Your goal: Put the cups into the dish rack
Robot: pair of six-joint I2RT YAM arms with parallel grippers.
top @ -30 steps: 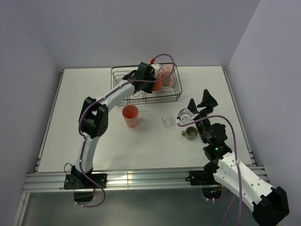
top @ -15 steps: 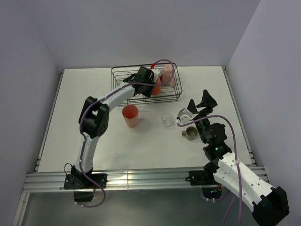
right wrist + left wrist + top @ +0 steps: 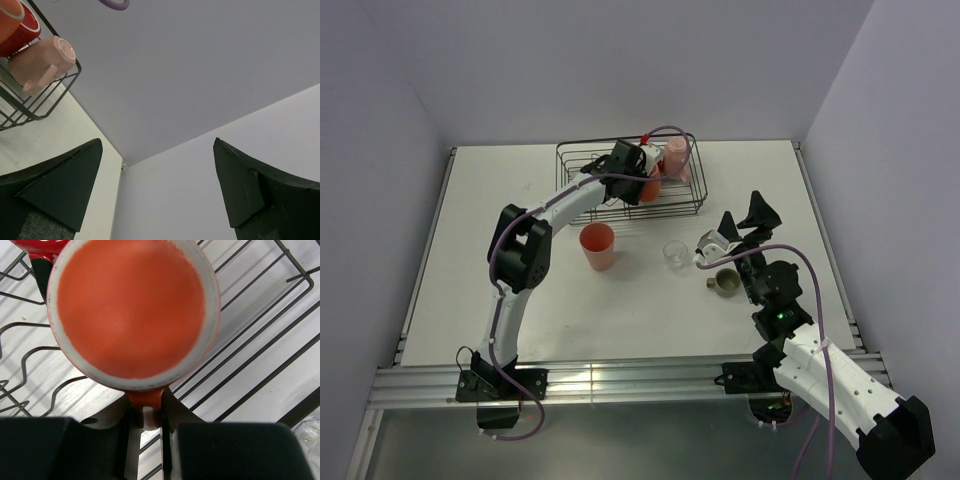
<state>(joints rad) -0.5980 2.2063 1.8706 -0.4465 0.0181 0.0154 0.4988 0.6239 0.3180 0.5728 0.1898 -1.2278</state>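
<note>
**A:** What is the left gripper (image 3: 147, 416) doing?

**B:** It is clenched on the handle of the orange mug (image 3: 131, 310). The handle sits pinched between the two black fingers (image 3: 100, 445). The mug's flat orange base, ringed in pale grey, faces the wrist camera.

**A:** And where is that mug?

**B:** It is inside the dish rack (image 3: 566, 152), over the black floor wires towards the right end. I cannot tell whether it rests on the wires or hangs just above them. The red mug (image 3: 34, 247) is just beside it, at the top left of the wrist view.

**A:** Is anything else in the rack?

**B:** The pale pink mug (image 3: 676, 154) stands upside down in the far right corner, against the rim wires. The right wrist camera shows it too, base up.

**A:** And the right gripper (image 3: 745, 216)?

**B:** It is released, with the jaws spread wide and nothing between them. It is raised above the table (image 3: 500, 300) and angled up at the wall (image 3: 190, 60).

**A:** Which cups are outside the rack?

**B:** Three of them. The salmon tumbler (image 3: 598, 246) stands upright in front of the rack, beside the left arm's elbow. A clear glass (image 3: 675, 254) stands to its right. The grey-olive mug (image 3: 725, 283) is near that glass, just below the right gripper.
</note>
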